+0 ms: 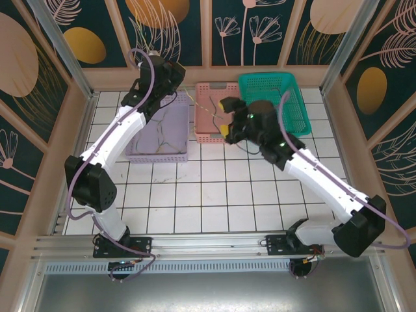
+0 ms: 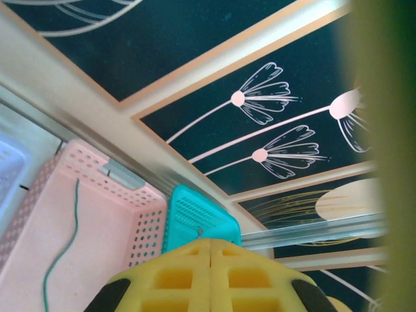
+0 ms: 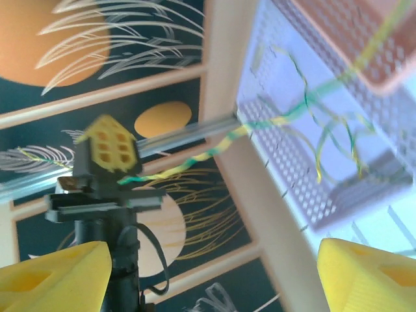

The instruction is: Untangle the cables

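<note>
Right wrist view, left gripper [image 3: 107, 151] clenched on yellow-green cable [image 3: 195, 159], right gripper [image 3: 208, 273] released, lilac basket [image 3: 279, 188] beyond

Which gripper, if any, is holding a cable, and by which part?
The left gripper pinches the yellow-green cable near one end; the rest runs over the pink basket. The right gripper is open, empty.

Cables [image 1: 166, 130] lie in the left basket [image 1: 156, 156] (one cable [image 2: 62, 253] in the middle basket [image 1: 209, 138] beside it, right basket [image 1: 266, 88] beyond).

Blurred yellow-green cable [image 3: 218, 146]; pink basket [image 3: 351, 26] cropped at corner.
</note>
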`<state>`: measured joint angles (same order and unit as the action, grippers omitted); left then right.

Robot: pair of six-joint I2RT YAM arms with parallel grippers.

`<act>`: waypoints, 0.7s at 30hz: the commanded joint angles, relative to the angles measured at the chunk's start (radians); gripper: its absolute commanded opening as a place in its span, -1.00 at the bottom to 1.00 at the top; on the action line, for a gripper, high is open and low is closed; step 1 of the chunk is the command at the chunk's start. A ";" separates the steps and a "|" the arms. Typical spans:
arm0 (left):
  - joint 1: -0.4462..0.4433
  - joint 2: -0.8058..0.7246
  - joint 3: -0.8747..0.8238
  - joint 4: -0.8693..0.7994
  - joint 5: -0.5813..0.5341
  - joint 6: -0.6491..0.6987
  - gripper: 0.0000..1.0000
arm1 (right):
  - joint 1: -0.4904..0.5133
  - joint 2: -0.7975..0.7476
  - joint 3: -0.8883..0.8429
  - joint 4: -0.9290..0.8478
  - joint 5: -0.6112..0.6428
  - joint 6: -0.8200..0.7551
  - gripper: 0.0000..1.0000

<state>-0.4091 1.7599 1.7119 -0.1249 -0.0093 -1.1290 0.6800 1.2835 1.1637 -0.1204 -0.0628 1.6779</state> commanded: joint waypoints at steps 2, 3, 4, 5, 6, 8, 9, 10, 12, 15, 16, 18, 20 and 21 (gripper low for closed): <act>-0.007 -0.036 -0.026 0.091 0.023 -0.091 -1.00 | 0.008 0.087 -0.008 0.241 0.082 0.258 0.66; -0.007 -0.040 -0.041 0.100 0.025 -0.095 -1.00 | 0.013 0.111 0.001 0.255 0.083 0.273 0.65; -0.006 -0.040 -0.052 0.104 0.029 -0.098 -1.00 | 0.015 0.135 0.008 0.267 0.083 0.280 0.63; -0.007 -0.054 -0.059 0.105 0.034 -0.101 -1.00 | 0.016 0.153 0.022 0.267 0.090 0.280 0.59; -0.007 -0.073 -0.063 0.102 0.041 -0.103 -1.00 | 0.014 0.174 0.029 0.280 0.100 0.278 0.53; -0.007 -0.088 -0.085 0.100 0.055 -0.112 -1.00 | 0.011 0.213 0.042 0.325 0.113 0.283 0.35; -0.007 -0.100 -0.104 0.104 0.061 -0.118 -1.00 | 0.009 0.238 0.058 0.335 0.104 0.289 0.27; -0.007 -0.113 -0.127 0.112 0.065 -0.123 -1.00 | 0.008 0.261 0.076 0.347 0.094 0.293 0.21; -0.006 -0.132 -0.166 0.122 0.071 -0.125 -1.00 | 0.014 0.299 0.117 0.346 0.084 0.280 0.08; -0.007 -0.150 -0.219 0.137 0.097 -0.129 -1.00 | 0.034 0.335 0.159 0.337 0.088 0.262 -0.10; -0.006 -0.153 -0.231 0.139 0.108 -0.129 -1.00 | 0.038 0.344 0.168 0.335 0.084 0.254 -0.14; -0.009 -0.161 -0.257 0.124 0.129 -0.109 -1.00 | 0.041 0.362 0.192 0.297 0.082 0.207 -0.39; -0.008 -0.167 -0.248 0.053 0.131 -0.037 -1.00 | 0.032 0.372 0.248 0.184 0.083 0.083 -0.75; -0.008 -0.167 -0.234 -0.009 0.127 0.022 -1.00 | 0.022 0.387 0.314 0.079 0.060 -0.016 -0.88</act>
<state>-0.4118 1.6146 1.4761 -0.0319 0.0795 -1.2163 0.7116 1.6592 1.3514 0.0780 0.0101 1.8469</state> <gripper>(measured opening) 0.083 0.107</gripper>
